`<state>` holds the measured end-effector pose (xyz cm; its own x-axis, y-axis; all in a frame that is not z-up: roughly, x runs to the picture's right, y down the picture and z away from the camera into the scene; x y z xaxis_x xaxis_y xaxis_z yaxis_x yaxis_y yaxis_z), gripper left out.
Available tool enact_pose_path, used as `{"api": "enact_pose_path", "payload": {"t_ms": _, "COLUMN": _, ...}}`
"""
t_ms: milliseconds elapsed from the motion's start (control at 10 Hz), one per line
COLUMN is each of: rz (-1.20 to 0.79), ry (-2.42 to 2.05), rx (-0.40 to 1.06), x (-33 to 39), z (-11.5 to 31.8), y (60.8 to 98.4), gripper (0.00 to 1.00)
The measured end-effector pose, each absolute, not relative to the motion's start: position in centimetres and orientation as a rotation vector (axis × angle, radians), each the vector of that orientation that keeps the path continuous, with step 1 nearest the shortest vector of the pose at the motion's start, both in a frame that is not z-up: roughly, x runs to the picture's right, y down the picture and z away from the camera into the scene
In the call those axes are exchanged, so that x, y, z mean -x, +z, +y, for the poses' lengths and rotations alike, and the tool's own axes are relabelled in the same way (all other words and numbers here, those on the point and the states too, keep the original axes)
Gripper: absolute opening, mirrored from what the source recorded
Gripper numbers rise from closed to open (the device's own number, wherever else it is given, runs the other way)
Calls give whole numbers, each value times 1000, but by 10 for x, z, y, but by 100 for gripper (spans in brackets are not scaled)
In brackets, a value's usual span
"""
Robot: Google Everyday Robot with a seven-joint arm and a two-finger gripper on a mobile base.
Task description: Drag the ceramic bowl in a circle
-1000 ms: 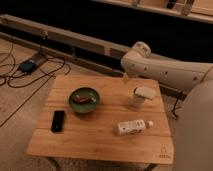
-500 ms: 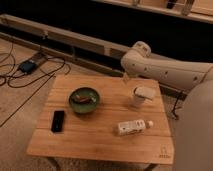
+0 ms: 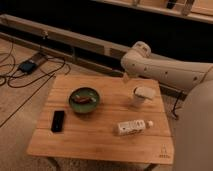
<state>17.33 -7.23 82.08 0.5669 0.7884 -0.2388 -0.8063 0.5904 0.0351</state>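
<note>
The ceramic bowl (image 3: 84, 99) is round, dark green and glossy, with a reddish-brown piece inside. It sits on the wooden table (image 3: 100, 137), left of centre. The robot's white arm (image 3: 165, 70) reaches in from the right and bends at a joint above the table's far edge, right of the bowl and apart from it. The gripper itself shows small and blurry in this view; its pale finger tips hang below the arm's end.
A black phone (image 3: 58, 121) lies at the front left of the bowl. A white cup (image 3: 142, 96) stands to the right of the bowl. A white bottle (image 3: 133, 127) lies on its side at the front right. Cables and a power brick (image 3: 27, 66) lie on the floor at the left.
</note>
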Motion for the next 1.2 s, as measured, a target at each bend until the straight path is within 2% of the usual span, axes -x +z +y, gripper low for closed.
{"api": "enact_pose_path", "payload": {"t_ms": 800, "rz": 241, "ry": 937, "rx": 82, "x": -173, "z": -72, "y": 821, "gripper": 80}}
{"api": "enact_pose_path", "payload": {"t_ms": 1200, "rz": 282, "ry": 900, "rx": 162, "x": -147, "z": -35, "y": 811, "gripper": 80}}
